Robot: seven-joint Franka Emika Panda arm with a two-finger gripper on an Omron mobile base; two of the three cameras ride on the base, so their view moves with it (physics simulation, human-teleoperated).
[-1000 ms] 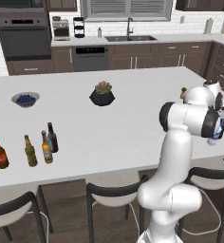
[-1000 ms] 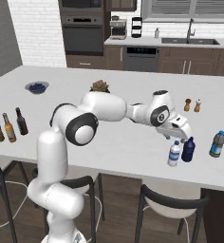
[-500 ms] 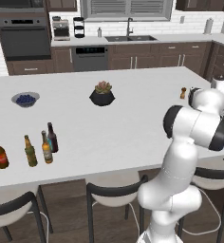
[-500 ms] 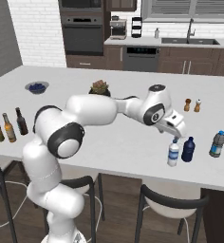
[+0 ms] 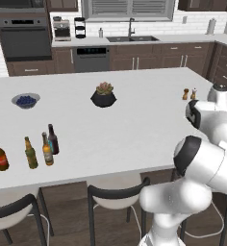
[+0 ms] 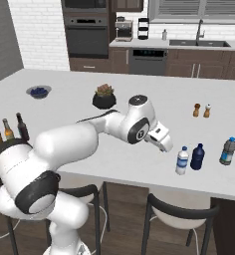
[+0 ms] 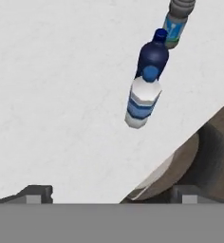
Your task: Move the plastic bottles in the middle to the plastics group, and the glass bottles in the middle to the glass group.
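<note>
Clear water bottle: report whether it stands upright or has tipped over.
Upright. The clear water bottle stands on its base on the counter, blue cap on top, close beside the dark blue bottle.

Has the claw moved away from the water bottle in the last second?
Yes. In the right base view the claw has drawn back left from the water bottle, which stands by the dark blue bottle.

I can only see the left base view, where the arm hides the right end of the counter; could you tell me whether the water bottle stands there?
Observer: Yes, the clear water bottle stands upright beside the dark blue bottle.
Operator: Thank you. Is the gripper clear of it?
Observer: Yes, the gripper is open and hangs apart from it, with nothing between its fingers.
Operator: Is any other bottle nearby?
Observer: A bluish bottle stands farther along, apart from the pair.
</note>
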